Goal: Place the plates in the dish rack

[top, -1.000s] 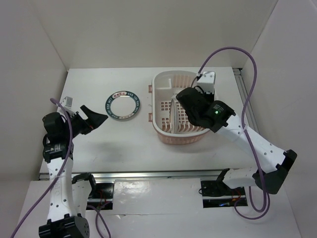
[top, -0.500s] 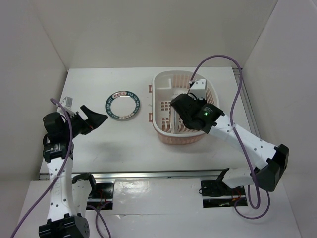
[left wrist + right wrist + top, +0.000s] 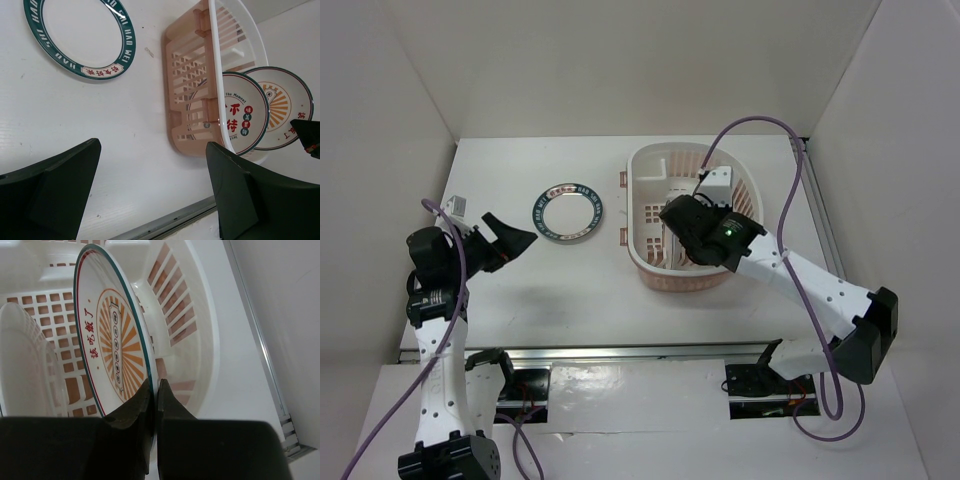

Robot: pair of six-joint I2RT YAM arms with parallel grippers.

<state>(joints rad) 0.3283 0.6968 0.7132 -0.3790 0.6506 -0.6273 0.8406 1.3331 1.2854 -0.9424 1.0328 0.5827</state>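
Observation:
The dark-blue-rimmed plate [image 3: 570, 210] lies flat on the table left of the pink dish rack [image 3: 642, 262]; it also shows in the left wrist view [image 3: 80, 40]. My right gripper [image 3: 688, 232] is inside the rack, shut on the rim of the orange-striped plate [image 3: 112, 345], which stands on edge. The white plate with red-green motifs [image 3: 240, 115] stands on edge beside it in the rack. My left gripper [image 3: 512, 240] is open and empty, hovering left of the blue-rimmed plate.
The rack's perforated wall [image 3: 175, 315] is close on the right of the held plate. The other standing plate's white back [image 3: 25, 360] is on its left. A metal rail runs along the table's near edge [image 3: 165, 222]. White walls enclose the table.
My right gripper has moved left and lower inside the rack with the orange-striped plate. The left arm has not moved.

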